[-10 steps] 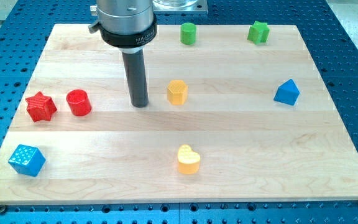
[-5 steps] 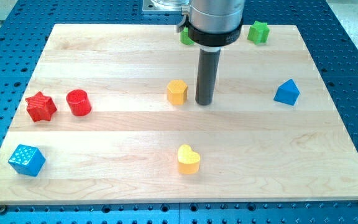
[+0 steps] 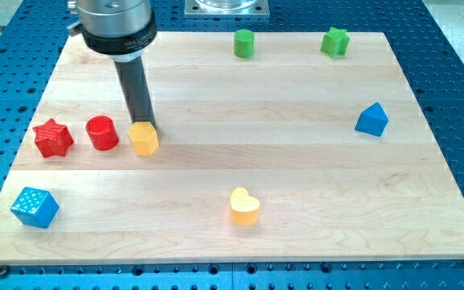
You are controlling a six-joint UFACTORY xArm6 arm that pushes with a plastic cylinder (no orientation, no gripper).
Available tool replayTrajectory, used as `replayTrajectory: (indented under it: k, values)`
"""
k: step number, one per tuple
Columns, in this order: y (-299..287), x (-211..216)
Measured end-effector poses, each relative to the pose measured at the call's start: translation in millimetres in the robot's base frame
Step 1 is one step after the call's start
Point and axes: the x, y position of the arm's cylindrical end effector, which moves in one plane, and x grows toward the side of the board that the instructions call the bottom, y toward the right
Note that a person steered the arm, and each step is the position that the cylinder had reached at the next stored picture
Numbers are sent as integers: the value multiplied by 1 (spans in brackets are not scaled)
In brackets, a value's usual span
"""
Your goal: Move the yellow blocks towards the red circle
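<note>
A yellow hexagonal block (image 3: pixel 143 138) sits on the wooden board, just to the right of the red circle block (image 3: pixel 101 133), with a small gap between them. My tip (image 3: pixel 142 123) stands right at the top edge of this yellow block, touching or nearly touching it. A yellow heart block (image 3: pixel 244 206) lies lower on the board, near the middle bottom, far from my tip. A red star block (image 3: pixel 53 138) sits to the left of the red circle.
A blue cube (image 3: pixel 35 207) is at the lower left. A blue triangular block (image 3: pixel 371 119) is at the right. A green cylinder (image 3: pixel 244 43) and a green star-like block (image 3: pixel 336 41) sit along the top edge of the board (image 3: pixel 312 242).
The yellow hexagonal block has moved left, from the board's middle to just beside the red circle. My tip went from the block's right side to its top edge, far to the left.
</note>
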Motion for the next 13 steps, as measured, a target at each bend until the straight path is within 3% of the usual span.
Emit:
replayTrajectory:
  k: [1,2,3,5,6,7,9,11,13]
  values:
    - [0,0]
    - [44,-1]
    - [127,17]
    - [230,107]
    - [254,115]
    - [224,146]
    - [115,151]
    - [101,194]
    - [34,169]
